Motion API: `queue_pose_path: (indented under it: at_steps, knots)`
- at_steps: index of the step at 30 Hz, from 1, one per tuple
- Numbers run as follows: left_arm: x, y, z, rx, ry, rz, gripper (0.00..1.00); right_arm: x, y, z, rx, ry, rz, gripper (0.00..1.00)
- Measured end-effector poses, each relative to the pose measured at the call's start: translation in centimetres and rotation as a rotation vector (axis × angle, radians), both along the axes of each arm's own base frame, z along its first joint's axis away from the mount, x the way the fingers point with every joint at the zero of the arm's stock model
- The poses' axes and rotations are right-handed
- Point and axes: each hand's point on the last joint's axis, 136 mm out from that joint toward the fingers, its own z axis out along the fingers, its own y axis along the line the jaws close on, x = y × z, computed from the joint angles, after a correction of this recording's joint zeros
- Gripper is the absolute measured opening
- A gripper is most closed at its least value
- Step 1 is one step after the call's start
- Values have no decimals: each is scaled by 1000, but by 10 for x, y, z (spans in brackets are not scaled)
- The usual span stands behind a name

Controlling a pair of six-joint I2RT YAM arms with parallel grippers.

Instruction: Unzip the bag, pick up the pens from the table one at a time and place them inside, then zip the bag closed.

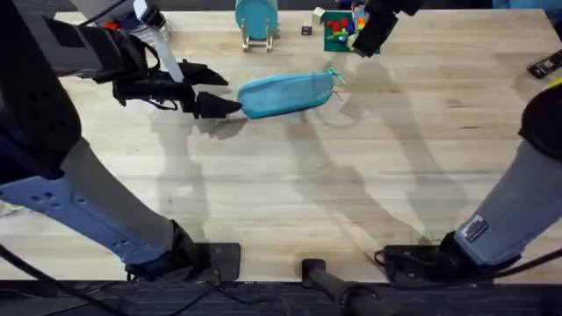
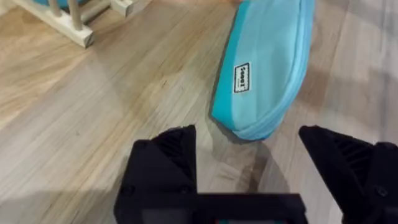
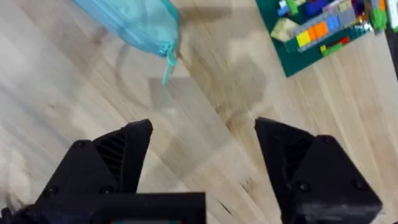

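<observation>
Bag handling: soft pouch, hold by one end, work the pull tab

Overhead: I am seeing the bag (image 1: pixel 286 93) lying on the table (image 1: pixel 290 193), far centre. The left gripper (image 1: pixel 211 92), fingers spread wide, is sitting just beside the bag's left end; the right gripper (image 1: pixel 373 33) is hanging well apart, near the far edge. Left wrist: I am judging the bag (image 2: pixel 264 68) soft, light and likely to slide unless one end is pinned; its small white label (image 2: pixel 242 77) is too blurred to read. Right wrist: black fingers (image 3: pixel 118 155) are standing wide, holding nothing; I am judging the thin pull tab (image 3: pixel 166 62) at the bag's end as the grasp point.
</observation>
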Motion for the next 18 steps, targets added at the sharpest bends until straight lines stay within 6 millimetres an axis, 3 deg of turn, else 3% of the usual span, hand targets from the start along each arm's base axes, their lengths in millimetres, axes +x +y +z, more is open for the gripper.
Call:
queue_pose_path:
  at_steps: [8, 18]
  knots:
    - [9, 8, 20, 25, 106, 110, 995, -12, 21, 9, 8, -10, 41, 996]
    - [-14, 0, 78, 184, 110, 193, 995, -40, 46, 58, 101, -106, -33, 996]
